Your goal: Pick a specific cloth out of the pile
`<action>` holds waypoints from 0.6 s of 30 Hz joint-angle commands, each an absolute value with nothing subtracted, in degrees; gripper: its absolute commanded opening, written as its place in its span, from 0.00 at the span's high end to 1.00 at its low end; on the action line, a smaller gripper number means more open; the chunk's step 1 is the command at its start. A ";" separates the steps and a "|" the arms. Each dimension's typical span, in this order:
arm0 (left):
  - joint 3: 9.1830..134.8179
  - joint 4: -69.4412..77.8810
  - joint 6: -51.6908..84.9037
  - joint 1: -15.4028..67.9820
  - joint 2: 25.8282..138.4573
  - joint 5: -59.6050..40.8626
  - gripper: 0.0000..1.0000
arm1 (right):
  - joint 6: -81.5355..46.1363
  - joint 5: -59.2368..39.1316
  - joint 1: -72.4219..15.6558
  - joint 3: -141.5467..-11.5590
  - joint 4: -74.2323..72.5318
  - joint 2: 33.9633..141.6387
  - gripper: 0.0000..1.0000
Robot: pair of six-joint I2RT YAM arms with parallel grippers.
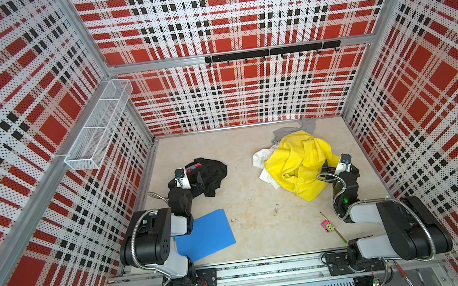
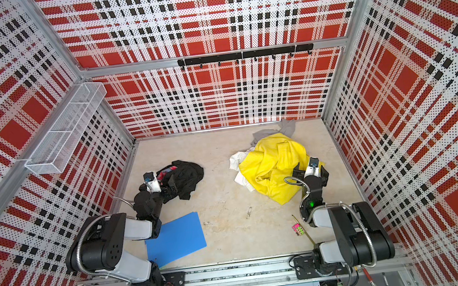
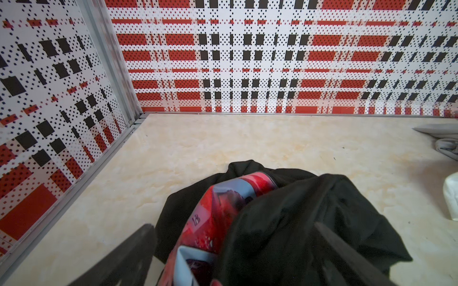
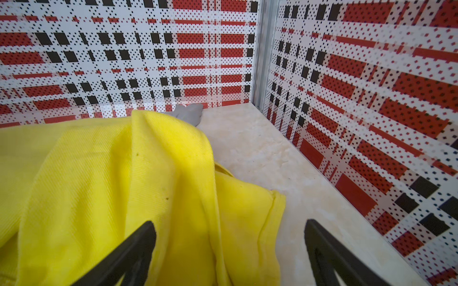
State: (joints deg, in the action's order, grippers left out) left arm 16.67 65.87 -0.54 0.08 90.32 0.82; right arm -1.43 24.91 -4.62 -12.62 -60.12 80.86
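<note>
Since the cloth (image 1: 210, 172) lies alone on the desk (image 1: 252, 205), well apart from the pile (image 1: 298, 165), I think the picking-out is almost done.

My left pincer (image 3: 234, 225) is wide open and holds nothing. One finger is over the bare desk beside the cloth. The other is over the black folds. So the near part of the cloth sits between them. I cannot tell if they touch it.

My right pincer (image 4: 229, 222) is wide open too, and it holds nothing. It sits at the right edge of the yellow cloth (image 4: 99, 173), the big top piece of the pile.

If this is the cloth's resting place, I think my left arm should go straight up and away, slowly, so no fold catches on a finger and gets dragged. If the cloth must go somewhere else, I should pinch a thick fold, not a thin edge. My right arm should leave the pile alone.

The cloth is a crumpled lump, not flat. In both top views it is longer from side to side than from front to back. Its long way runs from the left wall toward the middle of the desk. The red, pink and blue patch (image 3: 223, 205) faces up at the end near the left wall. A thin black tail points to the near side, where the folder (image 1: 206, 234) lies.
</note>
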 commanded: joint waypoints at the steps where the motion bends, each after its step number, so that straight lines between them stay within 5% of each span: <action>1: 17.40 66.09 -0.35 -0.11 90.18 0.27 0.01 | 1.15 23.64 -4.39 -12.29 -72.02 84.75 0.00; 18: 17.40 66.09 0.45 0.36 90.18 4.97 0.01 | 1.67 22.15 -4.48 -13.80 -73.62 89.81 0.00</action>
State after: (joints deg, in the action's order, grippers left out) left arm 16.67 65.08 -0.05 0.14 90.32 4.08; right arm 0.91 22.50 -4.69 -12.80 -69.28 89.23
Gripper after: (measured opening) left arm 0.992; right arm 0.999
